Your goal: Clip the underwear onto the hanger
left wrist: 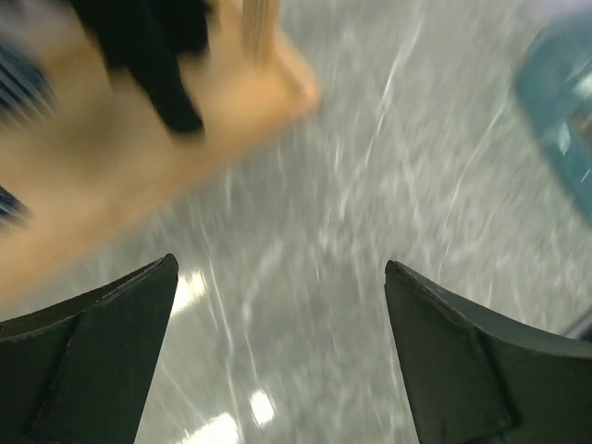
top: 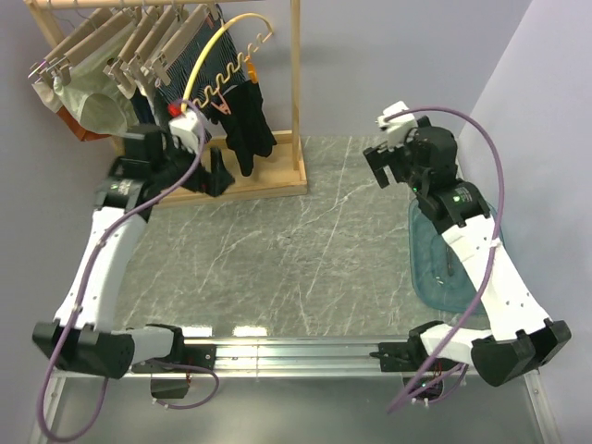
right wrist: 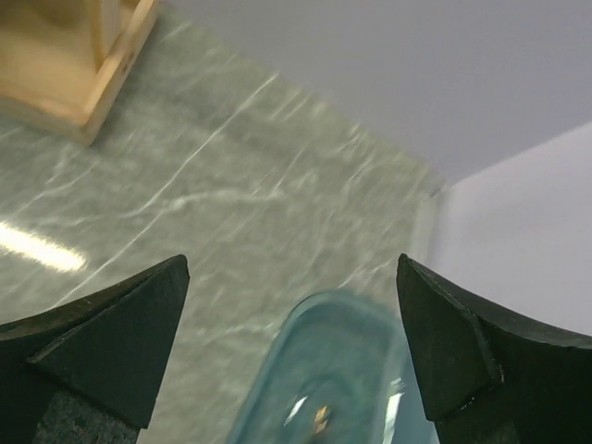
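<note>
- Top view: a wooden rack [top: 297, 83] stands on the bench [top: 305, 250] at 11 o'clock. The yellow hanger [top: 228, 76] hangs tilted on its rail beside beige clip hangers [top: 120, 46], arch up and wavy bar below.
- The black underwear [top: 248, 125] droops in a bunch from the hanger's 5 o'clock side toward the rack's base. An orange-red clip [top: 222, 108] sits at its top edge — whether it bites the fabric I cannot tell.
- The left fingers [top: 218, 178] point mostly sideways over the rack's base, at 9 o'clock of the hanging fabric and just beside it.
- The right fingers [top: 387, 165] hover above the bench at 2 o'clock, well apart from the rack. A teal tray [top: 435, 277] lies at 4 o'clock under that forearm.
- Left wrist view, blurred: both fingers [left wrist: 92, 361] stand wide apart with nothing between them but grey bench [left wrist: 370, 231]. The underwear [left wrist: 148, 55] hangs at 11 o'clock over the rack's wooden base [left wrist: 139, 166], and the tray's rim [left wrist: 564, 111] shows at 2 o'clock.
- Right wrist view: the fingers [right wrist: 481, 351] are spread fully and hold nothing. The tray [right wrist: 324, 370] lies at 6 o'clock between them, with a small orange speck in it too small to name. A corner of the rack's base [right wrist: 74, 55] sits at 10 o'clock.
</note>
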Motion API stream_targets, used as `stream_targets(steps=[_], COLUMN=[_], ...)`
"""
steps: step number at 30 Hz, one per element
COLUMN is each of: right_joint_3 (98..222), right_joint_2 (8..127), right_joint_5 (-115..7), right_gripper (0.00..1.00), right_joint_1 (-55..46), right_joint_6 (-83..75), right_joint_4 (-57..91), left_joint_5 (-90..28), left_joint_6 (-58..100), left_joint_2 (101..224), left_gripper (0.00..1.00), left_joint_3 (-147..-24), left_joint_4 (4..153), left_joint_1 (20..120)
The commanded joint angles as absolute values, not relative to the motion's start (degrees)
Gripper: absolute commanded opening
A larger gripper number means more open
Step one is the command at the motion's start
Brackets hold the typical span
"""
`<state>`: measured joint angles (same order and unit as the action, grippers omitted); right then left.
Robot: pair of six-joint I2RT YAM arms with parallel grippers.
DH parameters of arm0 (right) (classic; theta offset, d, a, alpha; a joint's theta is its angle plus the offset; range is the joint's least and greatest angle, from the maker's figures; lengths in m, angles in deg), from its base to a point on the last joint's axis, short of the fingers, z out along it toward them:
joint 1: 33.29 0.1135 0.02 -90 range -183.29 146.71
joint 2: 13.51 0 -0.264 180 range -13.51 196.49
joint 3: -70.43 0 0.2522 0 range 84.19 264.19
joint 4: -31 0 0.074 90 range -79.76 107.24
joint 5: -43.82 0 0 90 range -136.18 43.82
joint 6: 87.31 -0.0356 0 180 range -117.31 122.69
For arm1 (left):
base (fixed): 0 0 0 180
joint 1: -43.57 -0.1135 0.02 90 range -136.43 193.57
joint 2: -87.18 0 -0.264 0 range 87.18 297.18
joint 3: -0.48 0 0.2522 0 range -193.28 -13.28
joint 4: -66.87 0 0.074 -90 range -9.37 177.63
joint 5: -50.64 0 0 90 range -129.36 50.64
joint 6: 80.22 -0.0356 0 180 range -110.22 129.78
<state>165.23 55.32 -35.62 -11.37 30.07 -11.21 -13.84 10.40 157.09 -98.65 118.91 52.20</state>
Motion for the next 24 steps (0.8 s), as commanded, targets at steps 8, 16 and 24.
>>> stream_targets(steps=[8,16,24], right_joint_3=[148.4,141.6,138.4], right_joint_2=[53.1,48.9,45.0], right_joint_5=[-61.3,-66.8,-68.6], right_gripper=[1.0,1.0,1.0], right_joint_1=[-17.8,-17.9,-18.0], right_joint_6=[6.9,4.4,4.1], right_joint_4=[-18.9,-15.6,-15.0], left_joint_5=[-18.2,-18.2,-17.1], left_joint_6=[7.8,9.3,12.9], left_joint_2=[157.0,158.1,157.4], left_gripper=[0.99,0.99,1.0], left_joint_3=[-79.7,-75.4,-75.2], left_joint_4=[118.9,115.3,114.4], left_joint_1=[52.3,52.3,52.3])
